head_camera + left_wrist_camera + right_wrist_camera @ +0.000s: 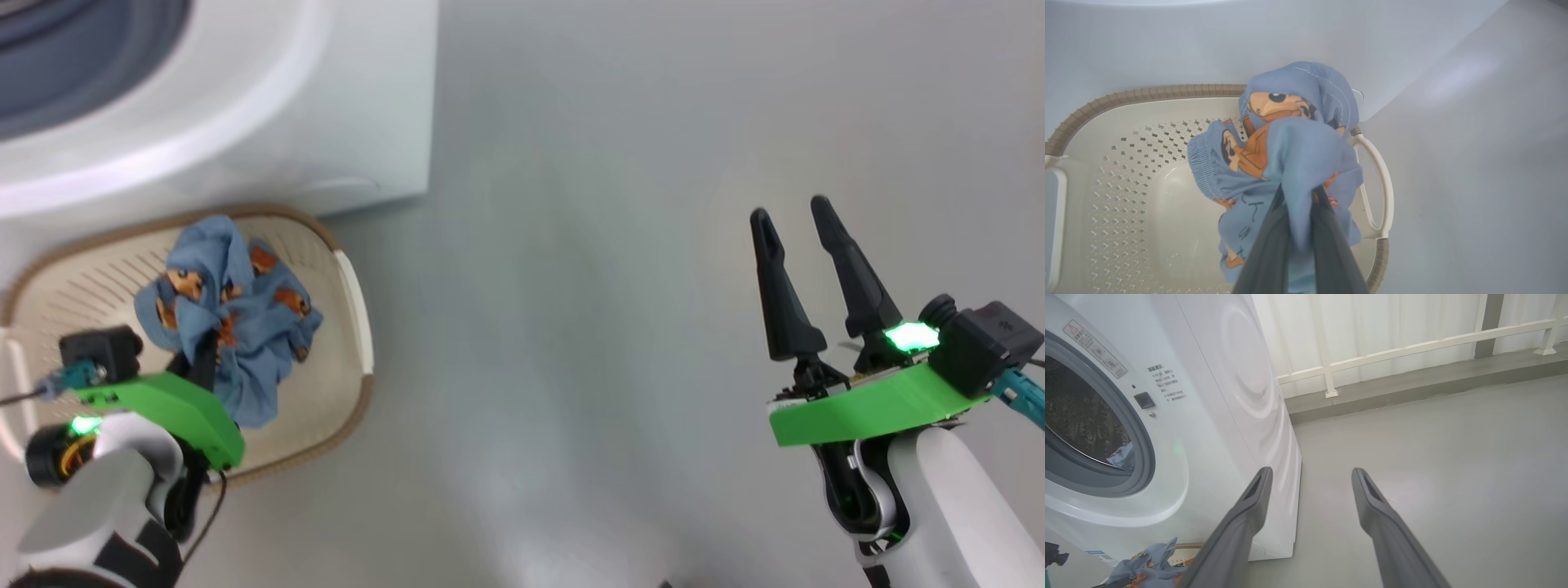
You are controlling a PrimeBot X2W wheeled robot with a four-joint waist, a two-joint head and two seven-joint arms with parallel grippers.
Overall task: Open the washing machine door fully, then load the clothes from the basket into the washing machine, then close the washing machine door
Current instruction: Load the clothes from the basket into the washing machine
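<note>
The cream basket (353, 302) with its brown rim (1167, 90) stands on the floor right in front of the white washing machine (245, 106). A bunch of light blue clothes (233, 314) with orange cartoon figures rises out of it. My left gripper (204, 355) is shut on a fold of that blue fabric (1298, 151), fingers (1331, 245) pinching from above. The machine's round opening (1081, 416) is uncovered, with a blue piece (1123, 456) at the drum's lip. The washing machine door is out of view. Over the floor to the right, my right gripper (789, 211) is open and holds nothing (1311, 473).
Grey floor (571, 327) stretches right of the machine and basket. Beyond it a low kerb (1412, 388) carries a white railing (1396, 351) before a pale wall. The basket's white side handle (1378, 175) faces the floor side.
</note>
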